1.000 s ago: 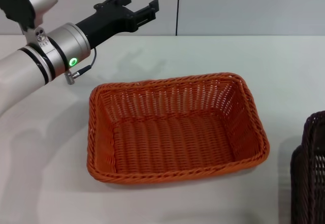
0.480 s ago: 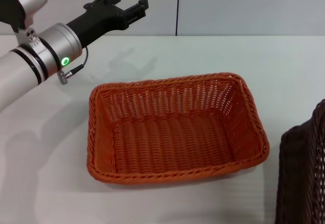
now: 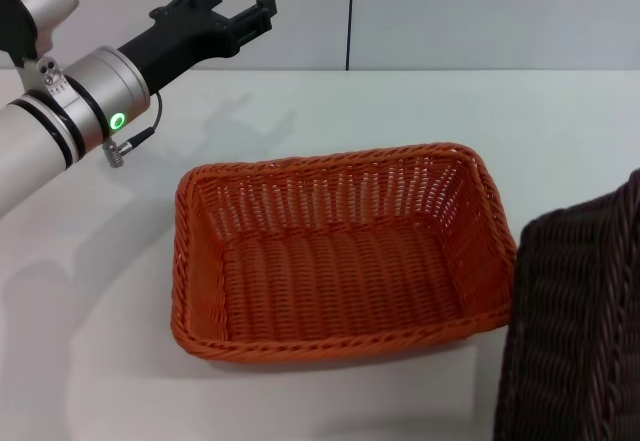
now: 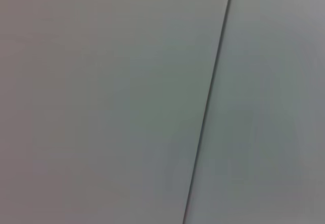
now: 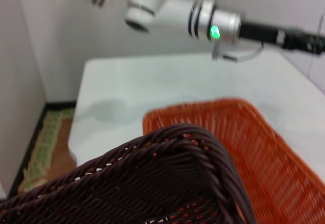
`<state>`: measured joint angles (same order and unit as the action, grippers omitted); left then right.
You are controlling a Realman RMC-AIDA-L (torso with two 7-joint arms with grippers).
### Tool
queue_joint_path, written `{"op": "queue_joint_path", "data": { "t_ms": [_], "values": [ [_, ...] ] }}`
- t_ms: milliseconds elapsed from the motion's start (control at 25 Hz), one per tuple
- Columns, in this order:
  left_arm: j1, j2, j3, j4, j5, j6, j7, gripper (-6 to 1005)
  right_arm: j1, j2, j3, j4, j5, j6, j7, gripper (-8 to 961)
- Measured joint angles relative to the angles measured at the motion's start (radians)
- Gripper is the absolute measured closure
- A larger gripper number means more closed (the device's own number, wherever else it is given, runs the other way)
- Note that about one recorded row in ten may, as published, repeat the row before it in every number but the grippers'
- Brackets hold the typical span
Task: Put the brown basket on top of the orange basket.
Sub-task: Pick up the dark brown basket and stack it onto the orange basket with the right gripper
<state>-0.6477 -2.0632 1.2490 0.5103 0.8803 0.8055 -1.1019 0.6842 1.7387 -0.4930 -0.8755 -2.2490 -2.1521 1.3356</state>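
The brown basket (image 3: 580, 331) is held raised beside the orange basket (image 3: 340, 261); the right gripper's grasp cannot be seen. The left gripper (image 3: 232, 16) is parked, open and empty. Centring over the orange rim is needed next.

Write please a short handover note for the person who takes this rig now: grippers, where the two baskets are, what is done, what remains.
Left gripper: raised over the table's far left, holding nothing, fingers apart.
Right gripper: not visible.
Bright orange rectangular woven basket: on the white table, centre, nothing inside.
Dark brown rectangular woven basket: raised and tilted at the orange basket's right end, overlapping its rim in the head view.
Done: brown basket lifted, brought near.
Left: centre it over the orange basket, lower, release.
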Motion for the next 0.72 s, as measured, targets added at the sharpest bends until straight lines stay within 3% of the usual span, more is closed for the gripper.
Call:
{"op": "queue_joint_path", "data": {
  "t_ms": [440,560,720],
  "values": [
    [-0.004,0.002,-0.005,-0.017,0.0,0.0,0.026,165,-0.011,0.001,0.009,0.121,0.197,-0.004,-0.031,813],
    [-0.006,0.003,-0.005,-0.018,0.001,-0.005,0.033,165,-0.008,0.011,0.011,0.165,0.227,0.006,-0.038,814],
    [-0.013,0.003,-0.005,-0.018,0.003,-0.018,0.04,165,-0.003,0.049,0.012,0.214,0.285,0.04,-0.05,814]
  ]
}}
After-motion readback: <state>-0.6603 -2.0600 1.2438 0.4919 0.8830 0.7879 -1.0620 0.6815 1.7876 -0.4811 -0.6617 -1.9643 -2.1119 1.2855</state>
